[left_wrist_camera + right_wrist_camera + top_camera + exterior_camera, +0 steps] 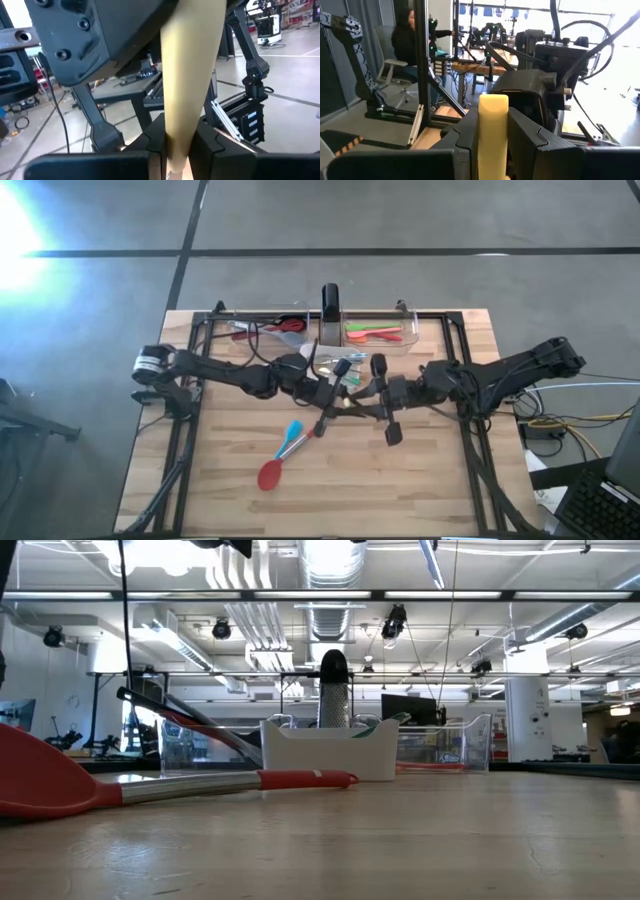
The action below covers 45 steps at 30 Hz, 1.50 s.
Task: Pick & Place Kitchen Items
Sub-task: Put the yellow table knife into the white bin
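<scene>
My two grippers meet over the middle of the table, left gripper [330, 392] and right gripper [372, 392], both pointing level at each other. Each is shut on a pale wooden utensil handle, seen in the left wrist view [187, 100] and in the right wrist view [493, 107]; it looks like one and the same handle. A red-headed spoon [283, 455] with a metal shaft and a blue part lies flat on the wood nearer the front, also in the low view [150, 788]. Neither gripper shows in the low view. My left gripper pinches the pale handle [177, 135] between its two fingers, coming level from the table's left and lying across it. The handle runs on past the fingers toward the right gripper's housing, clear of the table. My right gripper pinches the pale handle just below its flat-cut end [493, 125] between its two fingers, coming level from the table's right. The end sticks out a little past the fingers. The handle is off the table.
A white dish [335, 363] with several utensils stands behind the grippers. Two clear bins sit at the far edge: the left bin [262, 330] holds red utensils, the right bin [385, 335] orange and green ones. A dark upright object [330, 302] stands between them. A person sits beyond the table [410, 40].
</scene>
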Each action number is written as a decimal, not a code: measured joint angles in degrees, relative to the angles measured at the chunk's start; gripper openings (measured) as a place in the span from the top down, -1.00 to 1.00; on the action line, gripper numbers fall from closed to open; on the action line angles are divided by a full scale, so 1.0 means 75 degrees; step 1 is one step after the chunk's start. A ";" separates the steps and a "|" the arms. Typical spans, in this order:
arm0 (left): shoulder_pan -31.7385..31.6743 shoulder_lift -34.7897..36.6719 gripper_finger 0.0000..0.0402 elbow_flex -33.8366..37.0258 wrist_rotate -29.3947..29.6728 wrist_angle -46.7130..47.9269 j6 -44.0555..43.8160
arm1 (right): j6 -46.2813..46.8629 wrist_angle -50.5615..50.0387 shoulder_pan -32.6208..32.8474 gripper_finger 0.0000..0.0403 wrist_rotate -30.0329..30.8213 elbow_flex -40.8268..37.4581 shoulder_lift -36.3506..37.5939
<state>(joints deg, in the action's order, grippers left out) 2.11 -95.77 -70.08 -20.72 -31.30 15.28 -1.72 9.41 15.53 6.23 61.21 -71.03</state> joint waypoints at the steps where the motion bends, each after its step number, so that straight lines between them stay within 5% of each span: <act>1: -0.0003 0.0027 0.76 0.0000 0.0022 0.0104 -0.0021 | 0.0030 -0.0028 0.0000 0.67 0.0001 -0.0007 0.0033; 4: -0.0015 0.0171 0.76 -0.0009 0.0116 0.0477 -0.0075 | 0.0155 -0.0143 0.0003 0.66 -0.0013 -0.0015 0.0178; 10: -0.0032 0.0605 0.76 -0.0009 0.0670 0.1954 0.0353 | 0.0414 -0.0758 0.0079 0.20 -0.0104 -0.0005 0.0846; 15: -0.0243 0.0934 0.76 -0.0009 0.1298 0.3635 0.0963 | 0.1072 -0.2173 0.0085 0.04 -0.0031 0.0000 0.1430; 24: -0.1674 0.0766 0.76 -0.0012 0.1614 0.4797 0.1440 | 0.1433 -0.3704 0.0089 0.09 0.0429 -0.0270 0.1612; 29: -0.2390 0.0532 0.76 -0.0168 0.0950 0.4987 0.1368 | 0.1398 -0.3883 0.0099 0.16 0.0605 -0.0552 0.1642; 45: -0.2796 -0.1117 0.76 -0.0766 0.0908 0.6097 0.2267 | 0.1274 -0.3881 0.0093 0.32 0.1036 -0.1064 0.1950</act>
<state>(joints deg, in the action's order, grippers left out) -18.86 -104.15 -75.83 -13.92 14.43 32.28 7.83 -19.69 16.23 14.00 53.23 -56.40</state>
